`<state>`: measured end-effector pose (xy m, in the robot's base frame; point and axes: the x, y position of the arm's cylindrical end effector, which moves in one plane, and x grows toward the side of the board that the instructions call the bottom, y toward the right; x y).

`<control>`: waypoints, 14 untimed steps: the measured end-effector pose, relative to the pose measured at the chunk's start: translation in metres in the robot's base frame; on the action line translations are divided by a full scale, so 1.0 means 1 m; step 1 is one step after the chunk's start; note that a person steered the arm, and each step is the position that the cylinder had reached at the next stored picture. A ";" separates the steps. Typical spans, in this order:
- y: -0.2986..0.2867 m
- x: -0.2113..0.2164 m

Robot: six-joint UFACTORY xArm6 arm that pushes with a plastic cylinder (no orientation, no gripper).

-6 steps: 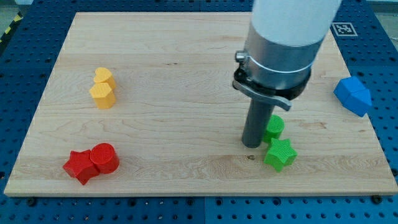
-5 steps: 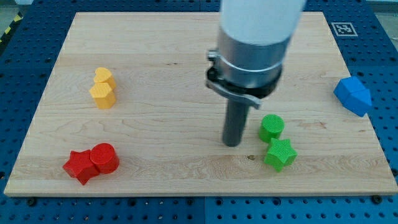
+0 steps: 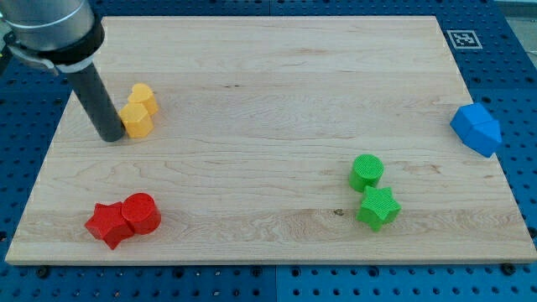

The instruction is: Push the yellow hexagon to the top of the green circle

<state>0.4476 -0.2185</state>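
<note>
The yellow hexagon point(image 3: 137, 121) lies at the board's left, touching a yellow heart-like block point(image 3: 143, 98) just above and right of it. My tip point(image 3: 111, 137) stands right against the hexagon's left side. The green circle point(image 3: 367, 171) sits far off at the lower right, with a green star point(image 3: 377, 207) just below it.
A red star point(image 3: 106, 225) and a red cylinder point(image 3: 141, 213) sit together at the bottom left. A blue block point(image 3: 476, 129) lies at the board's right edge. The wooden board point(image 3: 268, 84) rests on a blue pegboard table.
My tip has swept from beside the green circle across the board to the left and now stands at the yellow hexagon's left side. The two yellow blocks have shifted slightly up the board.
</note>
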 end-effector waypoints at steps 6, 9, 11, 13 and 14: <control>0.036 0.013; -0.014 -0.051; 0.167 -0.030; 0.163 -0.026; 0.110 -0.026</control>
<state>0.4215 -0.1087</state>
